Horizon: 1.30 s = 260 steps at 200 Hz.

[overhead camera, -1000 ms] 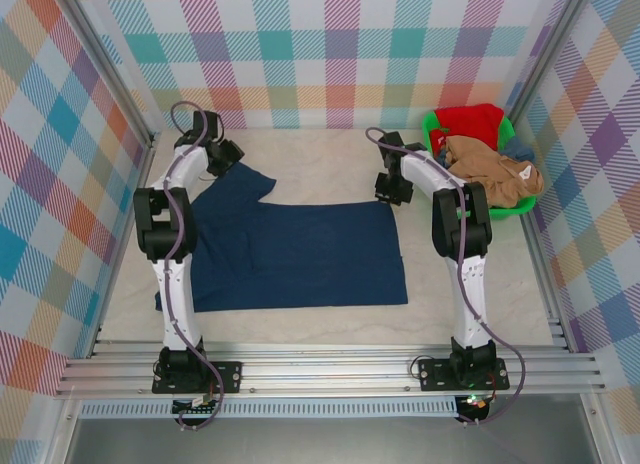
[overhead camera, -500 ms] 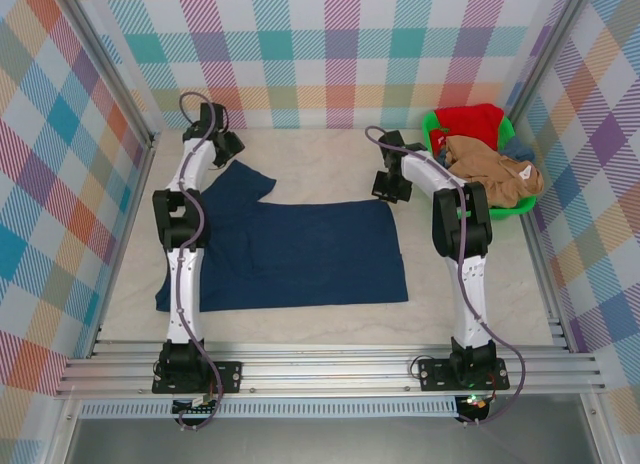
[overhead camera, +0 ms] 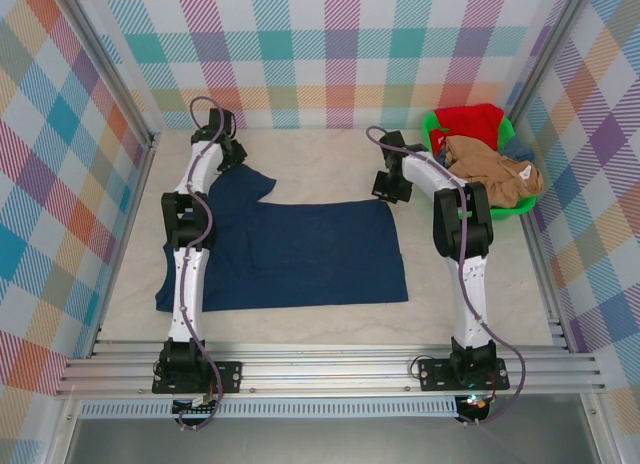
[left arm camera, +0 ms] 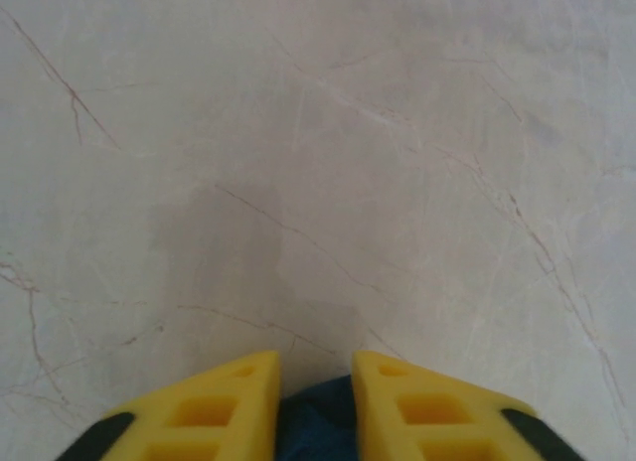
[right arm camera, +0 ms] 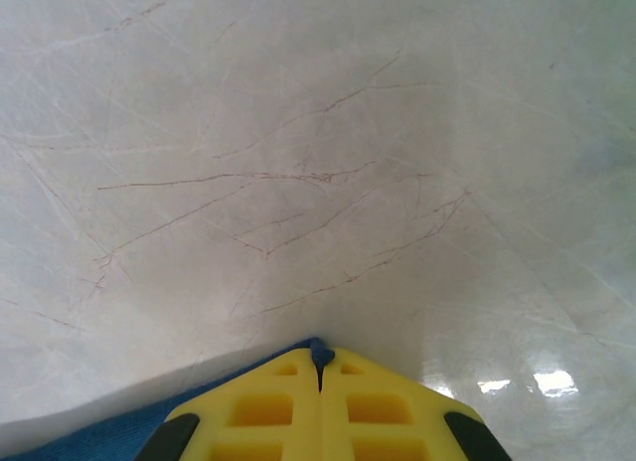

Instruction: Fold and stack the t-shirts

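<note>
A large dark navy t-shirt (overhead camera: 300, 254) lies spread flat on the pale marble table (overhead camera: 320, 159). My left gripper (overhead camera: 232, 156) is at the far tip of its left sleeve. In the left wrist view its yellow fingers (left arm camera: 234, 401) stand a narrow gap apart, with navy cloth (left arm camera: 316, 429) lying between them. My right gripper (overhead camera: 390, 189) is at the shirt's far right corner. In the right wrist view it (right arm camera: 320, 360) is shut, pinching a small tuft of the navy cloth (right arm camera: 109, 431). Red (overhead camera: 472, 119) and tan-brown (overhead camera: 495, 174) t-shirts lie heaped in the basket.
The bright green basket (overhead camera: 512, 210) stands at the back right against the checked wall, close to the right arm. Bare marble runs along the back between the two grippers. The metal rail (overhead camera: 320, 369) with both arm bases borders the near edge.
The left arm has stretched farther back to the sleeve tip and its jaws have narrowed around the cloth. The right gripper has closed on the shirt corner and edged slightly back.
</note>
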Each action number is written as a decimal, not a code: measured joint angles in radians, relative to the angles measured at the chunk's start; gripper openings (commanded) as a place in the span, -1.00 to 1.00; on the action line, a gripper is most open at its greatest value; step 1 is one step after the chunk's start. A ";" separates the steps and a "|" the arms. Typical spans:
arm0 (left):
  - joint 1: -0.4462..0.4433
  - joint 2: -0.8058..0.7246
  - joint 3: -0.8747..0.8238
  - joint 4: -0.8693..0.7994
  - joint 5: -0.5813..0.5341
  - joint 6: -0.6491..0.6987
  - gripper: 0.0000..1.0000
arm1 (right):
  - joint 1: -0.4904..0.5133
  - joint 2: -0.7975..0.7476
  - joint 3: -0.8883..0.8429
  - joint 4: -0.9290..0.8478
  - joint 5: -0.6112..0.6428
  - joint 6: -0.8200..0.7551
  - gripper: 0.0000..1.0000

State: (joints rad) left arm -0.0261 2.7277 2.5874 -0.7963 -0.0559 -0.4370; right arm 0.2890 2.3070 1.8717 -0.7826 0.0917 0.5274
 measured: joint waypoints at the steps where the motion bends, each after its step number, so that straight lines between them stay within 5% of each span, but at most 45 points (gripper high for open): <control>1: 0.000 0.000 0.000 0.000 0.000 0.000 -0.61 | 0.000 0.000 0.000 0.000 0.000 0.000 -1.00; 38: -0.003 0.000 0.002 -0.011 -0.011 -0.010 -1.00 | 0.000 -0.006 -0.010 0.008 -0.003 0.010 -1.00; 105: -0.031 -0.044 -0.038 -0.037 -0.143 -0.024 -1.00 | 0.000 -0.029 -0.029 0.011 -0.017 0.010 -1.00; 164: -0.129 -0.502 -0.534 0.014 -0.245 -0.021 -1.00 | 0.000 -0.167 -0.126 0.018 -0.029 0.002 -1.00; 260: -0.117 -1.067 -1.158 0.059 -0.229 -0.011 -1.00 | 0.013 -0.341 -0.328 0.009 -0.069 -0.013 -1.00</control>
State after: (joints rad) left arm -0.1432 1.6611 1.4292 -0.7376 -0.2844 -0.4477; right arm 0.3023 1.9659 1.5433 -0.7734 0.0223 0.5144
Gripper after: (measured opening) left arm 0.049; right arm 0.041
